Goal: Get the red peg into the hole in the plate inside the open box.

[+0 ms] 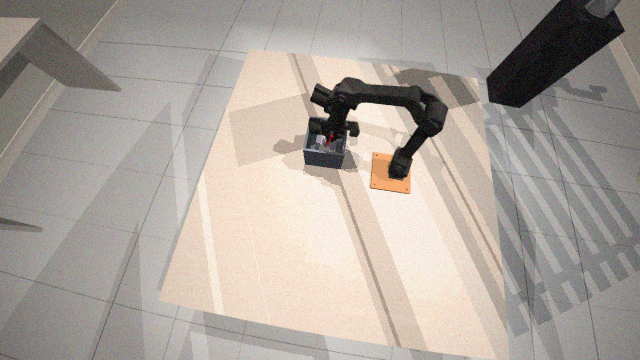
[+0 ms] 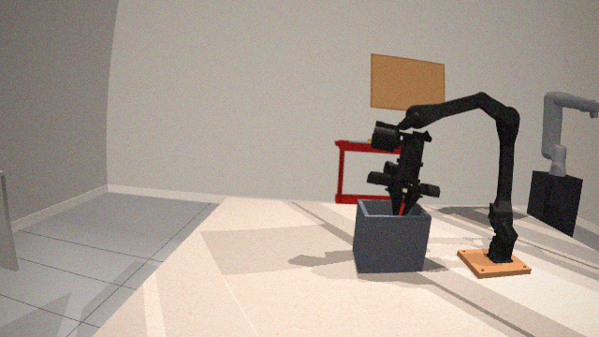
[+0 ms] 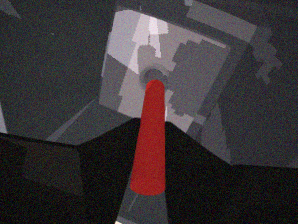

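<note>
My gripper [image 1: 332, 134] [image 2: 402, 206] [image 3: 151, 126] is shut on the red peg [image 1: 329, 140] [image 2: 401, 209] [image 3: 150, 145]. The fingertips reach down into the open dark box [image 1: 323, 159] [image 2: 390, 243]. The peg is held tilted. In the wrist view its far end overlaps the lower edge of the round hole [image 3: 152, 73] in the pale plate [image 3: 122, 42] at the box bottom. The gap between peg end and hole is hard to judge. The front wall hides the lower inside of the box in the exterior view.
The box stands on the pale table [image 1: 280, 240] [image 2: 281, 300]. The arm's orange base plate [image 1: 378, 172] [image 2: 474, 268] lies to the right of the box. The box walls rise around the fingers. Shadows cross the table and the plate.
</note>
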Available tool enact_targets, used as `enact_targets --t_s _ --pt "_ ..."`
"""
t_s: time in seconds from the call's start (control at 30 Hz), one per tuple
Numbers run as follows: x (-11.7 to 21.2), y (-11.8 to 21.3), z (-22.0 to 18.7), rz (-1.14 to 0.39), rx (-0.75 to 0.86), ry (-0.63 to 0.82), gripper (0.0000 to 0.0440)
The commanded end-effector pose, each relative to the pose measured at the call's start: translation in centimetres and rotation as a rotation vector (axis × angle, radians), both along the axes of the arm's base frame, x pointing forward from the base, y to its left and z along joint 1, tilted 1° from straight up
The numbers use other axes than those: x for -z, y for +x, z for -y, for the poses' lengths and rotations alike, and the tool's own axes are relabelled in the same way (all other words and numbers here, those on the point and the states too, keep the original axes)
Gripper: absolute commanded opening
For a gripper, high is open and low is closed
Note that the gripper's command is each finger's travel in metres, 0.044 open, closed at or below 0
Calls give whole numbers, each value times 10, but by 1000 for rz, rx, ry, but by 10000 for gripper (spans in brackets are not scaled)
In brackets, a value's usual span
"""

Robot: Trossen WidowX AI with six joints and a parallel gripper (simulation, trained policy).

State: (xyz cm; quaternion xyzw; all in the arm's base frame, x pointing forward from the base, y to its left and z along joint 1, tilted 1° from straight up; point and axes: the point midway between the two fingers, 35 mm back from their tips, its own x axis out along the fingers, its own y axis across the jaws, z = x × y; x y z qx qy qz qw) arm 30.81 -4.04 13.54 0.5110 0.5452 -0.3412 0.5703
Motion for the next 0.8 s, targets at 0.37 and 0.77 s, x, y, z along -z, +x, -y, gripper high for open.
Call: enact_targets --t_s 0.37,0.77 --pt "40 12 -3 -24 -85 8 26" --pt "42 13 0 -56 -97 48 160"
